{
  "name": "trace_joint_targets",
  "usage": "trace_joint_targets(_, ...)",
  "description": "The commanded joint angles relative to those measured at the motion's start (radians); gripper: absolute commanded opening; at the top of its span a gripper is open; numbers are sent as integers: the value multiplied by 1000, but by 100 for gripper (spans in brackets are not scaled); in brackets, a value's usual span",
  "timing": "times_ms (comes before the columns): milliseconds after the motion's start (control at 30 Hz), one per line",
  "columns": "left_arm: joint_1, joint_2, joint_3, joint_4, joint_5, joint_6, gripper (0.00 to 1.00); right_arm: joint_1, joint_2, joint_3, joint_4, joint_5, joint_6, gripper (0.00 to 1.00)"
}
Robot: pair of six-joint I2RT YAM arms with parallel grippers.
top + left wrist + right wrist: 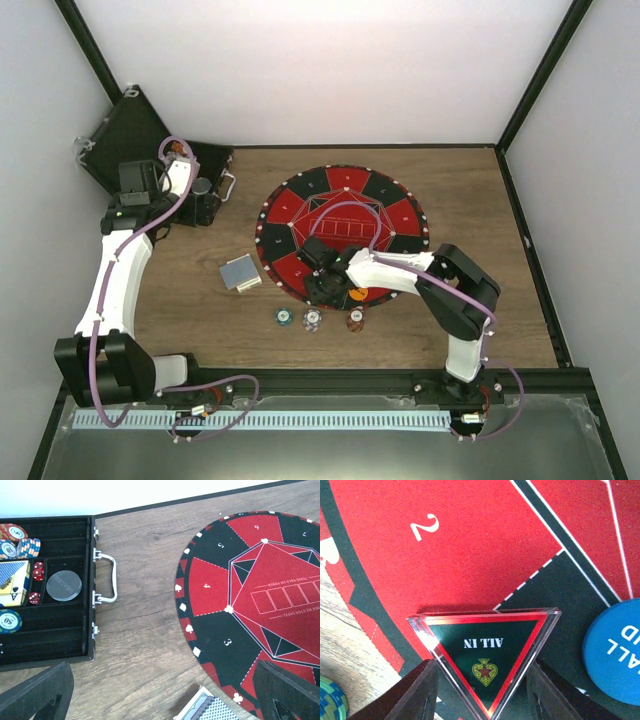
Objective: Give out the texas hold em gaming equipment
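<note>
Left wrist view: left pincer (160, 695), fingers spread wide, holding nothing. Ahead to its left, black case (50, 640), lying open, striped chips (20, 540) inside. Between its fingers, nearer the right one, card deck (207, 707), grey-blue back up. Ahead to its right, red-and-black mat (240, 590).

Right wrist view: right pincer (482, 692), fingers flanking a triangular "ALL IN" marker (482, 645) lying on the mat; whether they press it cannot be told. To its left, green-blue chip (329, 702), off the mat. To its right, blue button disc (615, 650), on the mat.
</note>
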Motion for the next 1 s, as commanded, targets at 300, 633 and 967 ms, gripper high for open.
trace_joint_targets(300, 6, -10, 31, -27, 14, -28, 100, -10, 198, 233, -25, 90, -46, 36)
trace_joint_targets(633, 6, 1, 47, -28, 19, -55, 100, -55, 339, 467, -54, 128, -120, 35)
trace_joint_targets(967, 7, -5, 48, -45, 21, -51, 100, -82, 456, 646, -95, 110, -164, 35)
